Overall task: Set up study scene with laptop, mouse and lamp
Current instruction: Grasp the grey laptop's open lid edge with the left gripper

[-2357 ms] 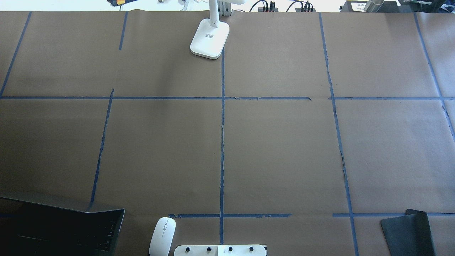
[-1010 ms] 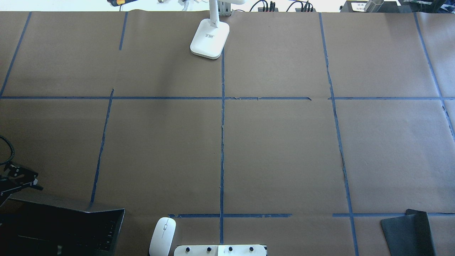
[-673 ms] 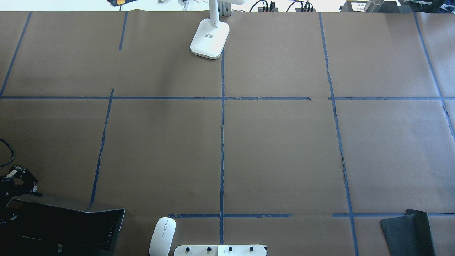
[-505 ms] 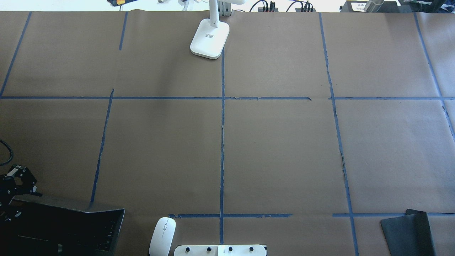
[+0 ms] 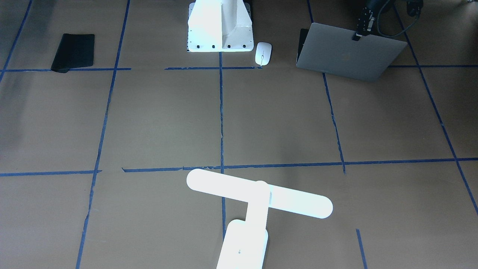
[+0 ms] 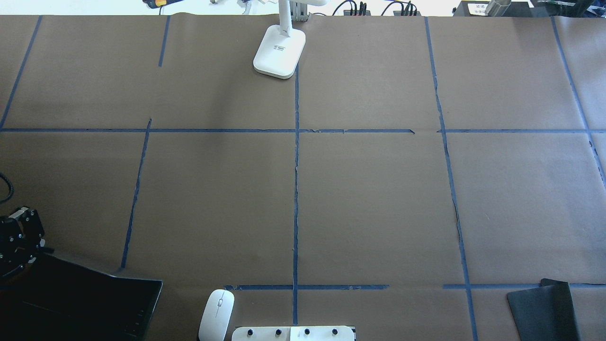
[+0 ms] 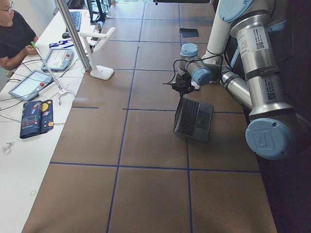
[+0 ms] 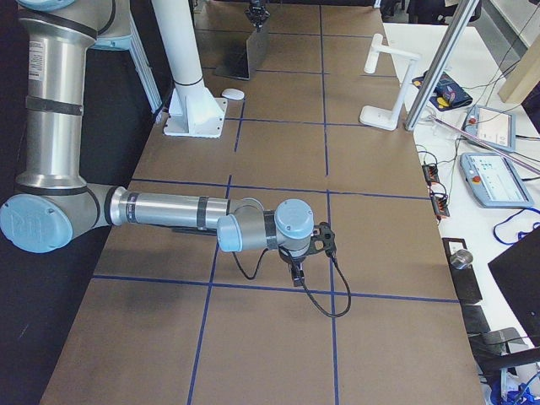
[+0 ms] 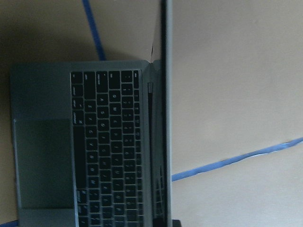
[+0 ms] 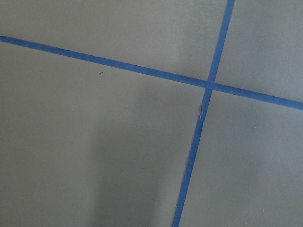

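The grey laptop [image 5: 347,52] stands open at the table's near left corner, seen dark in the overhead view [image 6: 75,303]; its black keys show in the left wrist view [image 9: 109,146]. My left gripper [image 5: 357,36] sits on the top edge of its lid, shut on it, also in the overhead view [image 6: 19,246]. The white mouse [image 6: 217,313] lies beside the pedestal, right of the laptop. The white lamp [image 5: 257,192] stands at the far middle edge, base [image 6: 279,51] on the centre tape line. My right gripper [image 8: 295,274] hovers low over bare paper; it is open and empty.
A black mouse pad [image 6: 544,310] lies at the near right corner. The white robot pedestal [image 5: 219,26] stands at the near middle edge. Blue tape lines [image 6: 296,189] grid the brown paper. An operator [image 7: 12,36] sits at a side bench with tablets.
My left gripper came in from the left edge and settled on the laptop lid's top edge. The lid has tilted back, opening wider. Mouse, lamp and pad have not moved.
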You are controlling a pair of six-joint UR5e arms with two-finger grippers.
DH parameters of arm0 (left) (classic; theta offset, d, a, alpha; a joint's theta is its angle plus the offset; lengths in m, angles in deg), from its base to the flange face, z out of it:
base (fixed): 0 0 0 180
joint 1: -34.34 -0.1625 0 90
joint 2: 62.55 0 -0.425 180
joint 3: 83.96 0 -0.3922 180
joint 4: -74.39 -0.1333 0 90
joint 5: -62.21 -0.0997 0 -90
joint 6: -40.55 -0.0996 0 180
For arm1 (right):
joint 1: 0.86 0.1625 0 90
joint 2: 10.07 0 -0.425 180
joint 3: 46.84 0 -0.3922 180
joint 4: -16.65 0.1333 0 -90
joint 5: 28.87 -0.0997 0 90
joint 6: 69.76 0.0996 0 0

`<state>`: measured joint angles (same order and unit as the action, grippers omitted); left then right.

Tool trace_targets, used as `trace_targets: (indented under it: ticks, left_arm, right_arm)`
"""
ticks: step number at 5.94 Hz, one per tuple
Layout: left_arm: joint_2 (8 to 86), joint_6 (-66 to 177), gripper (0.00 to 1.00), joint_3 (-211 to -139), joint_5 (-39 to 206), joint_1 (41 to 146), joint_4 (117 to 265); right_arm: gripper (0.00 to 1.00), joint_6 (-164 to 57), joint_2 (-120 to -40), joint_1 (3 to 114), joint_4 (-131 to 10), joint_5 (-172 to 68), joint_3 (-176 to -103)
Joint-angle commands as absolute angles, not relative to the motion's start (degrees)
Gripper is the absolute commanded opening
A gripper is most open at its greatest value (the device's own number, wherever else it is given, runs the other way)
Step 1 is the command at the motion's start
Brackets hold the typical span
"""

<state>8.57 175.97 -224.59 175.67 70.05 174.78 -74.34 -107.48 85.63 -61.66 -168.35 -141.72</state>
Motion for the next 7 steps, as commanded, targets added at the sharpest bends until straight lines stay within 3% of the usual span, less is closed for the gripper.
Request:
trace_targets:
  ticks: [1, 3, 7]
  left_arm:
    - [19.44, 166.19, 0.00, -223.36, 176.12, 75.62, 163.34]
    - [40.72, 161.77, 0.00, -216.01, 176.21, 80.21, 146.86]
    - [65.88, 163.16, 0.00, -194.57, 176.12, 80.93, 147.86]
  right_arm:
    - [1.00, -74.33, -107.45, 85.63, -61.66, -168.35, -141.68]
    - [1.00, -74.42, -107.36, 85.45, -61.66, -168.27, -141.68]
    - [1.00, -74.51, -107.36, 85.45, -61.66, -168.27, -141.41]
